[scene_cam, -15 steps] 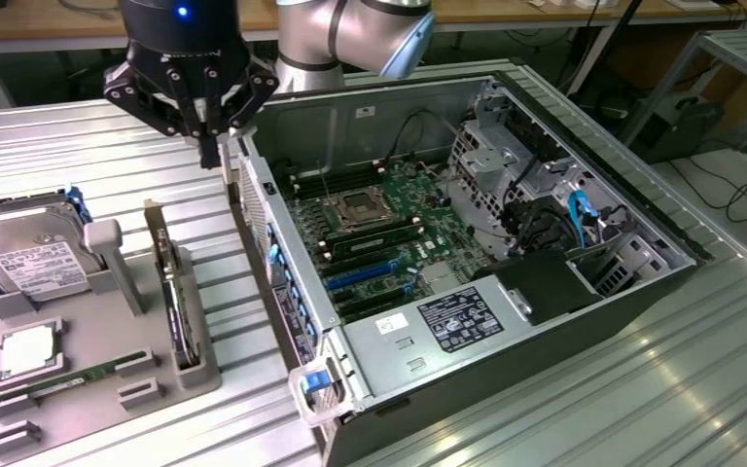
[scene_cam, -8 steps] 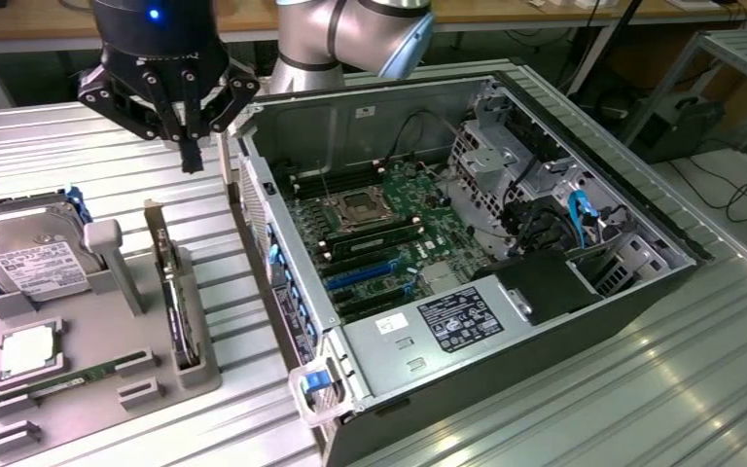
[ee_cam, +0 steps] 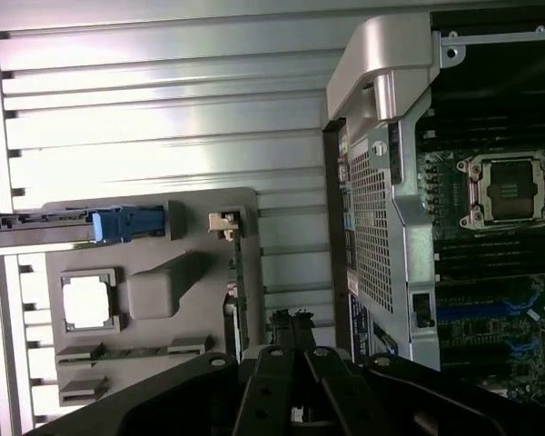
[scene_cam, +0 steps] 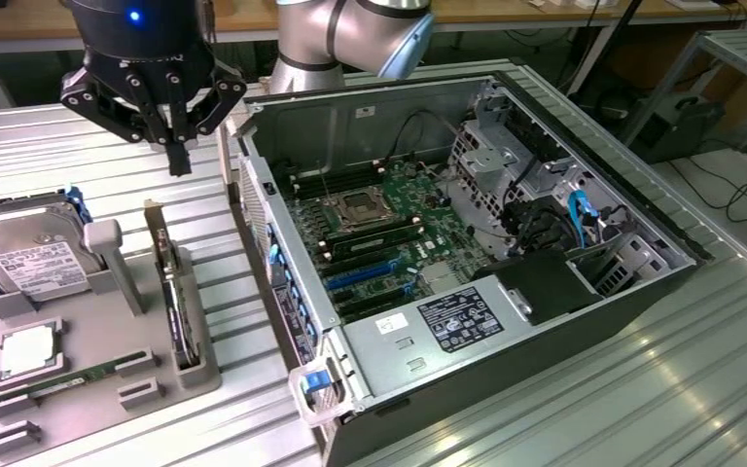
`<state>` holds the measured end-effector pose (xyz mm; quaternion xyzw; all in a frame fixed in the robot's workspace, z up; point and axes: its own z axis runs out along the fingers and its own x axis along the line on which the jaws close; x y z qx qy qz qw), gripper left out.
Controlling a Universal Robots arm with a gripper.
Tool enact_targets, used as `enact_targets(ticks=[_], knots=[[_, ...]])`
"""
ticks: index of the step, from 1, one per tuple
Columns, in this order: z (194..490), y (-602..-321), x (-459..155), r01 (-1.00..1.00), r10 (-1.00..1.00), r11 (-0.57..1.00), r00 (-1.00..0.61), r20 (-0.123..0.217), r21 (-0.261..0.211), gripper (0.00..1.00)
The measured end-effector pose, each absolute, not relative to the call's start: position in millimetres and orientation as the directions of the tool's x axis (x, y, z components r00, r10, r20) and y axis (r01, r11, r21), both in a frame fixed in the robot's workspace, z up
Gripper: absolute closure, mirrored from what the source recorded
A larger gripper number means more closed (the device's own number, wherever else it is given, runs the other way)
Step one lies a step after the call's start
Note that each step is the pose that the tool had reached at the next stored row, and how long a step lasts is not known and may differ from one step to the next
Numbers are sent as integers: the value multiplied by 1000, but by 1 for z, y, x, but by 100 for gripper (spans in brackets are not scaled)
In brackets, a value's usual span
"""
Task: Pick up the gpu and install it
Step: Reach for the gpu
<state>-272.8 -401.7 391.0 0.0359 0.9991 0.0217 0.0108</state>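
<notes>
The gpu stands edge-on, thin and dark, in a slot of the grey holder on the exterior view's left. In the wrist view the gpu is a narrow strip with its silver bracket at one end. My gripper hangs in the air above the far end of the gpu, apart from it, its fingers drawn together on nothing. The open computer case lies beside the holder with its motherboard and blue card slots exposed.
On the holder also sit a silver hard drive with a blue carrier, a processor chip and a narrow memory stick. The case's side wall rises between the holder and the motherboard. Ribbed metal table surrounds everything.
</notes>
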Motion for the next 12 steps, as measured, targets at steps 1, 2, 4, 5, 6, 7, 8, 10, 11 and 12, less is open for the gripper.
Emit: enact_targets(ticks=[1,2,4,5,6,7,8,10,11,12], knots=[[391,-402,-274,71,72,996,-997,-20,44,89],[391,-402,-275,71,72,996,-997,-20,44,89],[391,-402,-277,71,72,996,-997,-20,44,89],[391,-402,-278,71,72,996,-997,-19,44,89],[391,-402,-279,71,72,996,-997,-19,44,89],[391,-402,-280,71,72,996,-997,-19,44,89],[391,-402,-282,71,72,996,-997,-19,44,89],[391,-402,-284,71,72,996,-997,-19,44,89],[391,-402,-285,71,72,996,-997,-19,44,89],[390,-402,-286,71,72,996,-997,-18,44,89]])
